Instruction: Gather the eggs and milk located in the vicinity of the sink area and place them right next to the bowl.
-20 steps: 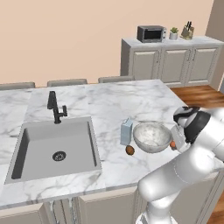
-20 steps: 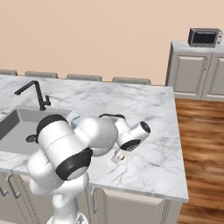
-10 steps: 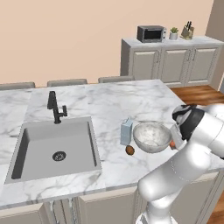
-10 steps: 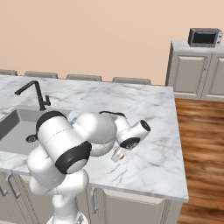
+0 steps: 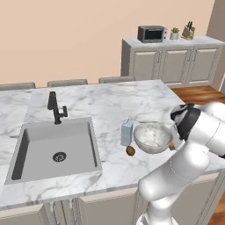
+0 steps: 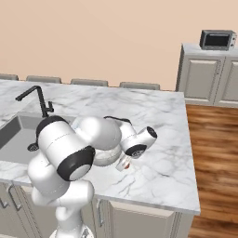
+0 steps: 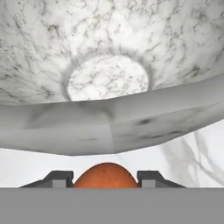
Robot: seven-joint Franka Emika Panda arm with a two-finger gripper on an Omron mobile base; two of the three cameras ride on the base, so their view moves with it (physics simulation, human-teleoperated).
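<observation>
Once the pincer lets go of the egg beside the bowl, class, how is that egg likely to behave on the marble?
The egg is smooth and rounded, so it would probably roll. The bowl right ahead might stop it. It is likely fragile, so the pincer should release it low.

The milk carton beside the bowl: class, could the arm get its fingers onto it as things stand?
Probably not directly. The gripper is shut on an egg on the far side of the bowl from the milk carton, so the bowl lies between.
</observation>
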